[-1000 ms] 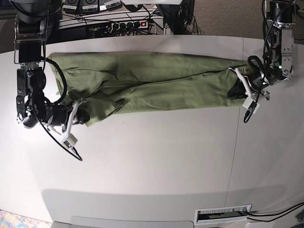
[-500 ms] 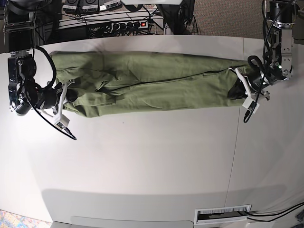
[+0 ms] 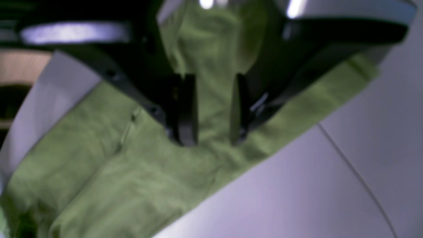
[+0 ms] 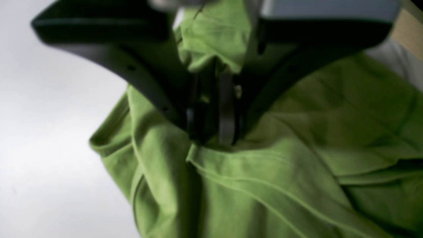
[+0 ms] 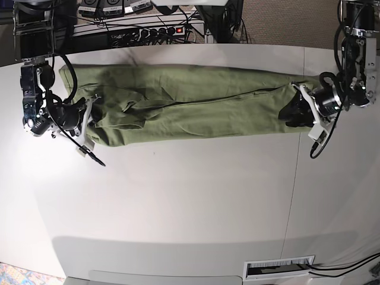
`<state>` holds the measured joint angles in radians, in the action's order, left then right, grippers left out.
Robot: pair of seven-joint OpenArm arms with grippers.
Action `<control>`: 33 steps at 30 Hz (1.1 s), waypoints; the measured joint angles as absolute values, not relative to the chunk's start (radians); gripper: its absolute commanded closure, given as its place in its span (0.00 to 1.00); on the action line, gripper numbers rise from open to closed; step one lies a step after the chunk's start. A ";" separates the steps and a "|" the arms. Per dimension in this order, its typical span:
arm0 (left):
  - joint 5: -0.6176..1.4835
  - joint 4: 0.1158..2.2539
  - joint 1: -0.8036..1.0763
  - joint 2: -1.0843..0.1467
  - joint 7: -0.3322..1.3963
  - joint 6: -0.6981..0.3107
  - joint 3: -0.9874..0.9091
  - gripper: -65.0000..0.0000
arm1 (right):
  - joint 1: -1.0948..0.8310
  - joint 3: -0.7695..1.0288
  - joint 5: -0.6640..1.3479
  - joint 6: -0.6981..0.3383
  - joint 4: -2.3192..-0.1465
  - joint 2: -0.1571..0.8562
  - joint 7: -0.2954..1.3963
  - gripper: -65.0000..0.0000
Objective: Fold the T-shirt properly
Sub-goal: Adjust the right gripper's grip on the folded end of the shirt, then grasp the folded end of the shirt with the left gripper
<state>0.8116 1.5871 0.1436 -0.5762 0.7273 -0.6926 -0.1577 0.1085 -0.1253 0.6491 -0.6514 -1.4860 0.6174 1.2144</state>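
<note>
No brand, label or writing can be read on anything in view; both wrist views are blurred.

The left claw (image 3: 208,138) stands with its two dark fingers (image 3: 185,112) apart, a clear gap between them, and green cloth shows through that gap. The fingertips hover well above the T-shirt (image 3: 138,178), at the end of the garment near its edge; nothing is pinched.

The right claw (image 4: 211,140) has its fingers close together with only a narrow slit between them, and a fold of the T-shirt (image 4: 271,172) bunches up between and behind them. Whether the cloth is truly gripped or just lying in the slit, I cannot tell.

In the base view the T-shirt (image 5: 196,101) lies as a long, narrow band stretched across the far part of the white desk (image 5: 190,202), the left claw (image 5: 295,113) at one end and the right claw (image 5: 88,119) at the other
</note>
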 measured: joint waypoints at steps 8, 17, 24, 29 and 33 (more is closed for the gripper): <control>0.813 1.599 0.144 -0.609 0.888 -0.541 -0.239 0.65 | 0.107 -0.125 0.643 -0.651 -1.486 0.617 1.211 0.85; 0.769 1.599 0.144 -0.627 1.000 -0.377 -0.298 0.64 | 0.107 -0.125 0.643 -0.651 -1.486 0.617 1.211 0.85; 0.843 1.523 0.166 -0.610 1.032 -0.366 -0.298 0.64 | 0.108 -0.125 0.643 -0.651 -1.486 0.617 1.218 0.85; 0.908 1.472 0.157 -0.607 1.020 -0.389 -0.302 0.64 | 0.108 -0.125 0.643 -0.651 -1.486 0.617 1.219 0.85; 0.992 1.448 0.157 -0.606 1.045 -0.423 -0.303 0.64 | 0.108 -0.125 0.644 -0.651 -1.486 0.617 1.219 0.85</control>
<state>0.9924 1.4479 0.1566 -0.6064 1.0451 -0.4229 -0.3035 0.1078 -0.1253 0.6437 -0.6514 -1.4860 0.6167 1.2186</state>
